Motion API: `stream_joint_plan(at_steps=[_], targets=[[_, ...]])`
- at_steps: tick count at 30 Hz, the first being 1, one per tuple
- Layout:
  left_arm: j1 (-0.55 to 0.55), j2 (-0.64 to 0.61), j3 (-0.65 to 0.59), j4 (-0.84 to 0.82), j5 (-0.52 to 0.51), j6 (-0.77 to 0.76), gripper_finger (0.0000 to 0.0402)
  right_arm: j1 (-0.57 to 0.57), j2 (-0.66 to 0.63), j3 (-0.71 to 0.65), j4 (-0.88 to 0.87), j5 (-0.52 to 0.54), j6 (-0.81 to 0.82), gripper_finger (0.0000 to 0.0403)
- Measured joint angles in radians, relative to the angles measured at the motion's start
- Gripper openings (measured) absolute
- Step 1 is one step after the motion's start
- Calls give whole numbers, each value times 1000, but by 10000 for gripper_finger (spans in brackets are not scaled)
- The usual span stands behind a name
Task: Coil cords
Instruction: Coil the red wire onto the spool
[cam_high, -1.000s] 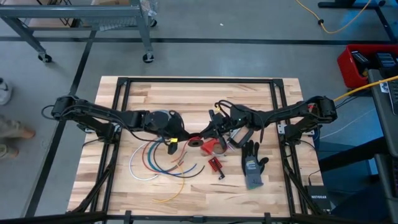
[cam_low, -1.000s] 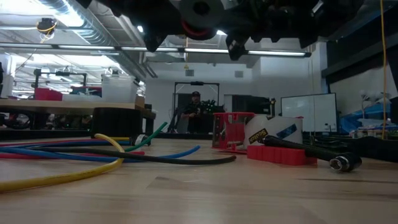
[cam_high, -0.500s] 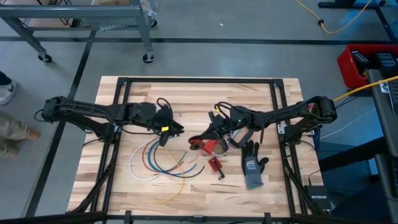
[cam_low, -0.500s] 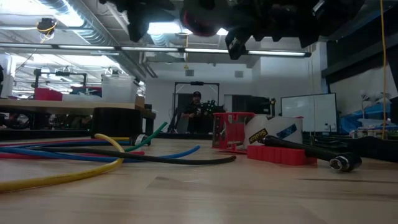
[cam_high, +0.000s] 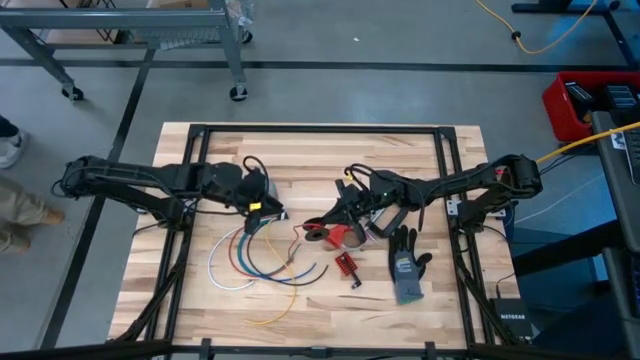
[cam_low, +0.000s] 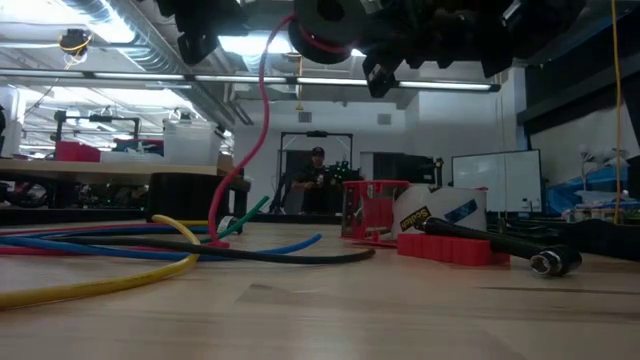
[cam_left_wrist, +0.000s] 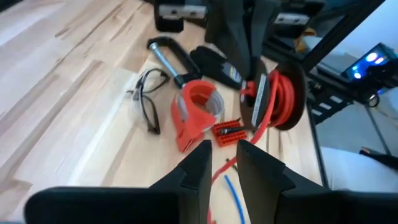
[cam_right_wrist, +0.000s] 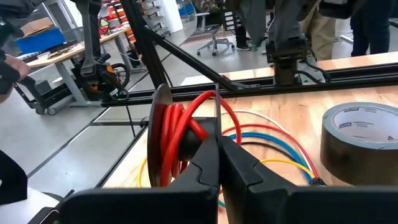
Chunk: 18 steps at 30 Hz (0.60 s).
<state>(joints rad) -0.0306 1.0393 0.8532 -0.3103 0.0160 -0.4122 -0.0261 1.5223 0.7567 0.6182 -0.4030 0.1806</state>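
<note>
Bright cords on pale striped wood

Red cord (cam_right_wrist: 180, 134) wound on a dark spool (cam_right_wrist: 157, 140); white (cam_high: 215, 264), blue (cam_high: 238, 262) and yellow (cam_high: 285, 305) cords; grey tape roll (cam_right_wrist: 360, 140); red clamp (cam_left_wrist: 198, 112); grey-and-black glove (cam_high: 406, 265); light butcher-block table (cam_high: 300, 160).

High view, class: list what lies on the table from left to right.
White cord → blue cord → yellow cord → red clamp → red bit holder → grey glove.
</note>
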Motion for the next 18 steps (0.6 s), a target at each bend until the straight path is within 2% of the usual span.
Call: stream_joint_plan(at_steps=[8,14,18], targets=[[-1,43,0,-57,2,-22,76,0,-2,0,4,30,-6,1],[-1,107,0,-46,-3,-2,123,-44,-56,0,-71,55,-31,1],[-1,167,0,-28,-7,-5,152,-94,-112,0,-147,114,-37,1]])
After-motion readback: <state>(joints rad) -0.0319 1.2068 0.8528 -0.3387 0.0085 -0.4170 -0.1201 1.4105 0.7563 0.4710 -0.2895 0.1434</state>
